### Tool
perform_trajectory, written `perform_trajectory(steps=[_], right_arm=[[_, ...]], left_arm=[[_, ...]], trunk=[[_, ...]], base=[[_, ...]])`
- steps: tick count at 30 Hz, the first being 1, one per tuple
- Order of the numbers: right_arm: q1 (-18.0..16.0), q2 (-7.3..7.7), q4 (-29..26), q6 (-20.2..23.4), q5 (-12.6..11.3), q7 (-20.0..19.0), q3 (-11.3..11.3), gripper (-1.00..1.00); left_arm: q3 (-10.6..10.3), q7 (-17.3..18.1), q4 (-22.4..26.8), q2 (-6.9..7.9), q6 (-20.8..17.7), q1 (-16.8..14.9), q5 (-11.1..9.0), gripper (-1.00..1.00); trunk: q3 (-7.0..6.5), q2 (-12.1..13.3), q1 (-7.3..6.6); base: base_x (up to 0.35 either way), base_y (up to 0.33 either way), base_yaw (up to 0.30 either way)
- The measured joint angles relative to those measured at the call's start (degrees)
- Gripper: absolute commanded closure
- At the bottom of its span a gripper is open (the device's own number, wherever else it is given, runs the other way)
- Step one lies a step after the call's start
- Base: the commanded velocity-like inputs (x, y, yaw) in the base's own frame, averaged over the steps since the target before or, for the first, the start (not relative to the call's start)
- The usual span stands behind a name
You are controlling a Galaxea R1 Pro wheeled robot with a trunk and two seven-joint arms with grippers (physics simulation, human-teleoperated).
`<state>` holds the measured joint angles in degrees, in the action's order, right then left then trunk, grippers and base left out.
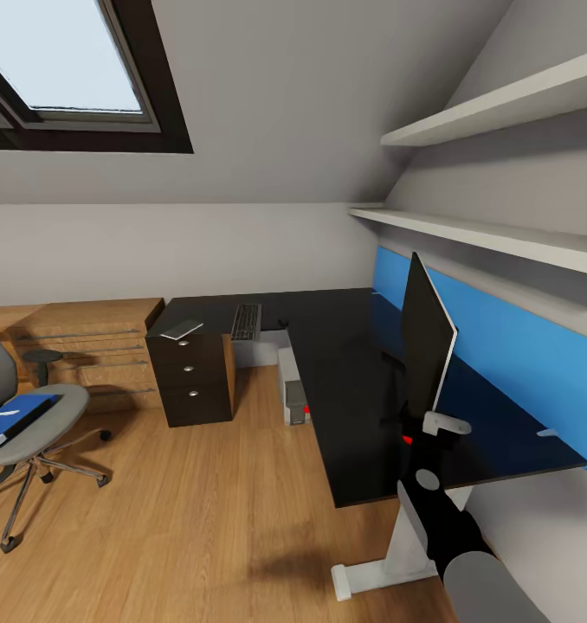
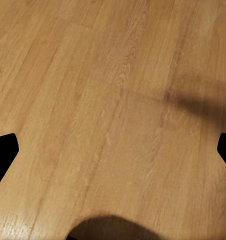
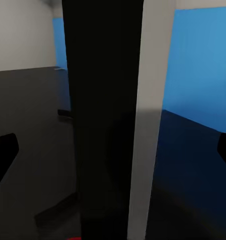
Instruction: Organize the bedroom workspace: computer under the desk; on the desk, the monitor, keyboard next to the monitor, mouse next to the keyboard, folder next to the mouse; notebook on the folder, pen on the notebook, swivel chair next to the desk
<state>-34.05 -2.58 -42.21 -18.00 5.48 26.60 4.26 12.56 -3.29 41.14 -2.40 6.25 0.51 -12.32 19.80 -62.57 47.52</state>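
My right tool [image 3: 113, 150] is spread wide around the monitor's [image 1: 428, 342] near edge – it stands on the surface [image 1: 345, 363]. My left tool [image 2: 113, 150] hangs open over the floor [image 2: 113, 100]. The folder [image 1: 12, 418] lies on the chair [image 1: 21, 424].
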Motion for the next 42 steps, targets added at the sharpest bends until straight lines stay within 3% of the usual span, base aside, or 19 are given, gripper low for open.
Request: perform_trajectory(steps=[32, 42], right_arm=[[1.3, 0.31, -1.1, 0.1, 0.3, -0.3, 0.0, -1.0], [1.5, 0.36, -1.2, -0.2, 0.2, -4.6, 0.0, -1.0]], left_arm=[[0.0, 0.0, -0.1, -0.03, 0.0, 0.0, 0.0, -1.0], [0.0, 0.0, -0.1, -0.03, 0.0, 0.0, 0.0, -1.0]], trunk=[[0.0, 0.0, -0.01], [0.0, 0.0, 0.0]], base=[[0.008, -0.004, 0.0], [0.095, -0.079, 0.0]])
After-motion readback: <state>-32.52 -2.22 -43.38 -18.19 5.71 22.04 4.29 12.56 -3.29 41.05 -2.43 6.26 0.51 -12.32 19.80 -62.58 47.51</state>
